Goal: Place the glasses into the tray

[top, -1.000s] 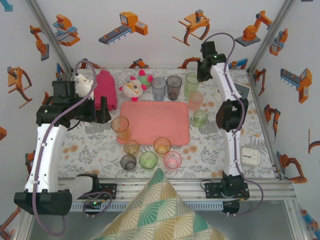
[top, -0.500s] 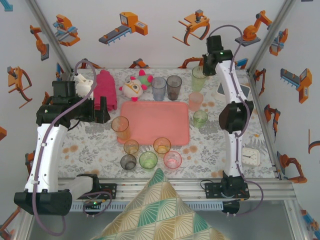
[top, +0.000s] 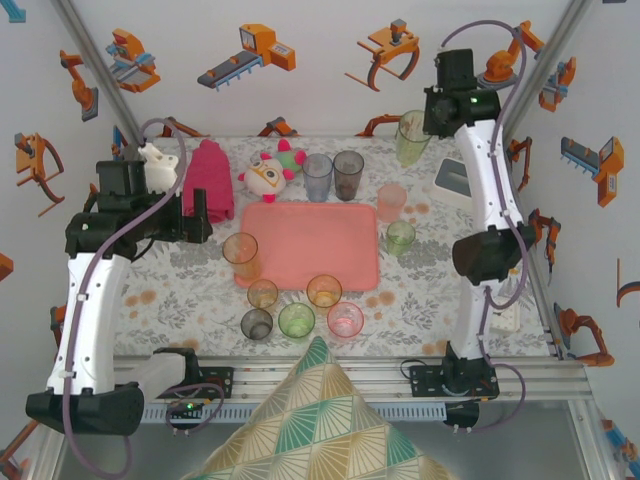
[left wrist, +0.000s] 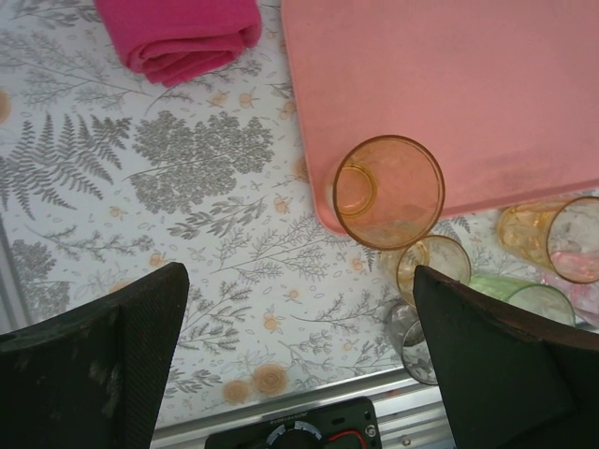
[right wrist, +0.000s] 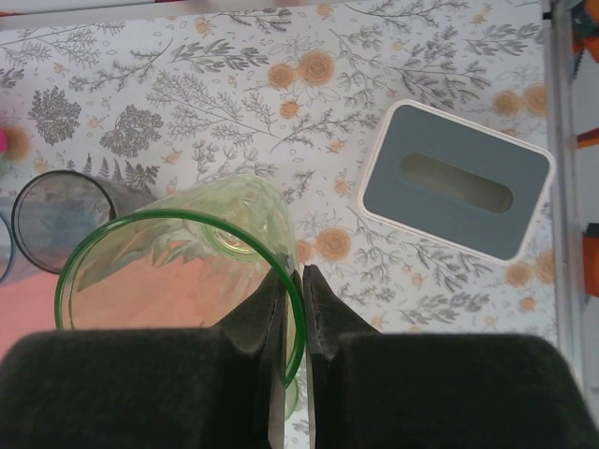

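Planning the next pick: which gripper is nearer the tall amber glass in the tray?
Left. The open left gripper hovers beside the amber glass; the right gripper, shut on a green glass, is far back right.

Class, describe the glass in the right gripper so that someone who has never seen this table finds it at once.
Start at the salmon-pink tray in the middle of the table and look past its far right corner. There the right gripper pinches the rim of a tall pale green glass. The other glasses stand free, one in the tray and the rest on the table.
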Robot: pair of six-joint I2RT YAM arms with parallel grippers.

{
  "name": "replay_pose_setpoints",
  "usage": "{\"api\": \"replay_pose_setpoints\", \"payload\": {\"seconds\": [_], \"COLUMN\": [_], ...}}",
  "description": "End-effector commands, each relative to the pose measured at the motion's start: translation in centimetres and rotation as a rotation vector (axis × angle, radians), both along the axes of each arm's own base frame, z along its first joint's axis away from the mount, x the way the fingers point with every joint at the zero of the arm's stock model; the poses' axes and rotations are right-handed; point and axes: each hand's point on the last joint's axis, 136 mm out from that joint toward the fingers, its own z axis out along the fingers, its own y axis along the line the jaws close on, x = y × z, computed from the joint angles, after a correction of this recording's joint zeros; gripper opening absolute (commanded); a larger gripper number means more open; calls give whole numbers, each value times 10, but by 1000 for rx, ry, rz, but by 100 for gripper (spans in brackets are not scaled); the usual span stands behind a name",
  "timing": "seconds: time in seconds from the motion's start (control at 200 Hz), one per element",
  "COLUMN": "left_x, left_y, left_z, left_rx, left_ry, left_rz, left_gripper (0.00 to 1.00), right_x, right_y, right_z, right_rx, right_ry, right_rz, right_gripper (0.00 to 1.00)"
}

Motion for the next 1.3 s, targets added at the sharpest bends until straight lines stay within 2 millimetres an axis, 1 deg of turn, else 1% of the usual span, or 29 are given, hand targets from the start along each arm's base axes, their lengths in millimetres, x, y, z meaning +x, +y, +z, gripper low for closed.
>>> {"api": "replay_pose_setpoints", "payload": {"seconds": [0.0,0.125,0.215,0.295,0.436,0.506,0.566,0.676,0.761,0.871,1.006,1.086,1.147,1.297], "left_x": [-1,-2,-2,-1,-4,-7,-11,-16,-19,-21,-22,-22,-22,-22], "left_y": [15,18,17,17,17,17,16,21,22,20,19,18,18,16], "left_z": [15,16,14,13,12,15,21,30,30,28,31,33,35,35], "left_rx": [28,25,19,9,-2,2,7,24,21,6,-22,-40,-51,-71], "left_ry": [-33,-37,-28,-28,-28,-36,-56,-97,-100,-96,-100,-102,-103,-101], "left_rz": [94,120,118,123,124,114,99,115,114,108,112,111,111,105], "left_gripper": [97,97,97,97,97,97,97,97,97,97,97,97,97,97], "right_x": [-32,-55,-70,-83,-106,-115,-122,-133,-140,-146,-148,-147,-145,-138], "right_y": [17,44,69,95,153,178,200,240,268,299,330,344,351,362], "right_z": [29,39,39,38,32,30,27,16,6,-8,-24,-33,-37,-46], "right_rx": [-81,-79,-71,-77,-55,-43,-23,10,6,2,29,51,68,93], "right_ry": [-31,-35,-30,-27,-24,-24,-17,-3,6,20,34,41,39,33], "right_rz": [43,96,141,181,291,330,369,432,476,522,554,562,563,560], "right_gripper": [6,6,7,7,7,7,7,7,7,7,7,7,7,7]}}
